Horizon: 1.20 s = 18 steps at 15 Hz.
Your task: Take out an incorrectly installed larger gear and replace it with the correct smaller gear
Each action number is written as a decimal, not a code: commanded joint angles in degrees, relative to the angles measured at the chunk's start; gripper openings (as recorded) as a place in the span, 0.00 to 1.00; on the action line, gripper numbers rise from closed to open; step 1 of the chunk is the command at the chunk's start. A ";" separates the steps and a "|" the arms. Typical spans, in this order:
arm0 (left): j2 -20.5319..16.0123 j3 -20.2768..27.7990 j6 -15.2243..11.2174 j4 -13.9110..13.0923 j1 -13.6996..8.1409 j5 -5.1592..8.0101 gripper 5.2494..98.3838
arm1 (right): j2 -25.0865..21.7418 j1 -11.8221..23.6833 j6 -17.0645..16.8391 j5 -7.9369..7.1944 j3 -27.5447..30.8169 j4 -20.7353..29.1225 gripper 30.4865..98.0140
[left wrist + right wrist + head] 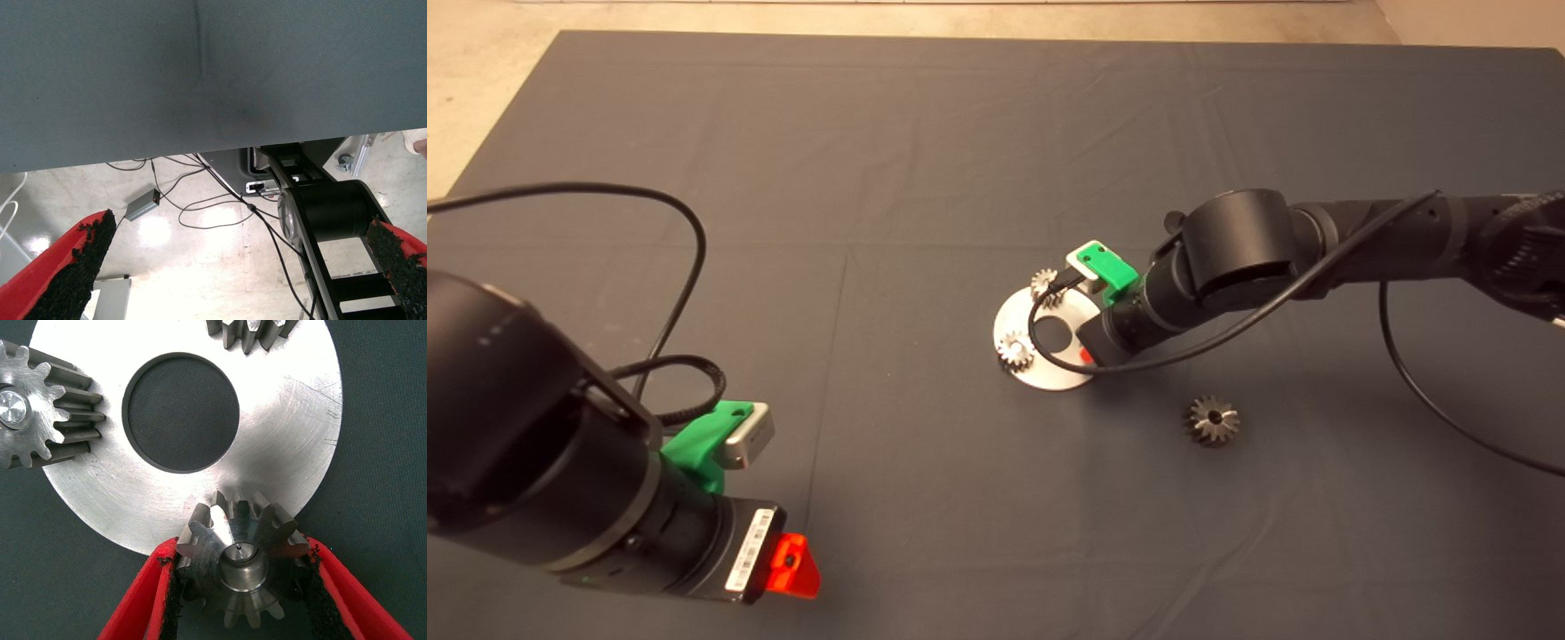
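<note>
My right gripper point(240, 550) is shut on the smaller gear point(239, 568), dark grey steel with a centre hole. It holds the gear upright at the rim of a round silvery plate point(287, 447). From above, the right gripper point(1086, 356) covers that side of the plate point(1049, 378) and hides the smaller gear. The larger gear point(1212, 420), dark with slanted teeth, lies loose on the mat, apart from the plate and nearer the front right. My left gripper point(791, 564) is parked at the lower left, its fingers point(73, 267) open and empty.
Two paler silvery gears point(1015, 349) point(1043, 284) stand on the plate's rim; both gears point(33, 413) point(257, 333) also show from the right wrist. The plate has a round centre hole point(181, 413). The left wrist view shows the mat edge point(200, 157), floor and cables.
</note>
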 commanded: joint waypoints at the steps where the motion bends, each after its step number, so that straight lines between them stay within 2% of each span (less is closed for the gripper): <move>1: -0.10 0.81 -0.44 -0.42 -0.34 0.26 0.99 | -0.15 1.34 0.34 -0.43 0.35 -1.86 0.17; 8: -0.01 0.81 -0.44 -0.46 -0.42 0.26 0.99 | -0.31 1.42 0.43 -0.79 0.80 -1.77 0.26; 9: -0.10 0.81 -0.44 -0.40 -0.35 0.26 0.99 | 0.02 1.60 0.43 -1.05 2.73 -1.77 0.26; 11: -0.10 0.81 -0.44 -0.47 -0.40 0.26 0.99 | -1.41 2.58 1.06 -1.86 6.62 -1.25 0.34; 13: -0.10 0.81 -0.44 -0.47 -0.34 0.31 0.99 | -3.90 4.83 1.92 -2.02 10.94 -0.09 0.35; 14: -0.10 0.81 -0.44 -0.47 -0.41 0.35 0.99 | -5.36 6.47 2.76 -2.02 13.31 1.69 0.39; 17: 0.08 0.81 0.00 -0.36 -0.42 0.26 0.99 | -13.49 12.58 8.84 -1.40 18.41 8.99 0.41; 18: 0.08 0.81 0.09 -0.36 -0.42 0.26 0.99 | -15.58 14.20 10.39 -1.40 19.84 12.23 0.47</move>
